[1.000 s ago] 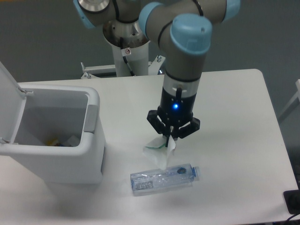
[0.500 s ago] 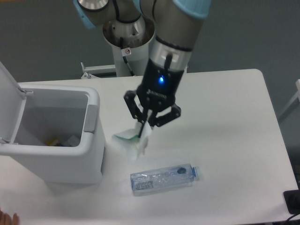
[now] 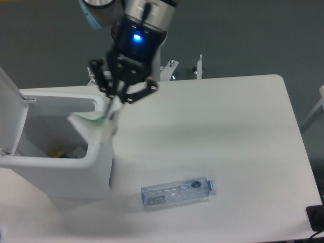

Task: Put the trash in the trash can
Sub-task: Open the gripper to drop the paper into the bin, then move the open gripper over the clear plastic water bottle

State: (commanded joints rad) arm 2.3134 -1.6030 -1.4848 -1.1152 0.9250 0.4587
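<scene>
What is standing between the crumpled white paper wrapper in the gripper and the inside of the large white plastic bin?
Nothing visible. The gripper holds the crumpled white paper wrapper over the right rim of the large white plastic bin, whose flip lid stands open, so the opening below is unblocked.

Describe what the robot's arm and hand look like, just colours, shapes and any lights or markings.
The arm is a thick silver-grey cylinder with a light blue joint cap near the top edge. Lower down it turns into a black wrist section with a glowing blue light. The hand is black, with angular linkage bars spreading to either side and narrowing to two slim fingers. No cables or readable markings show.
</scene>
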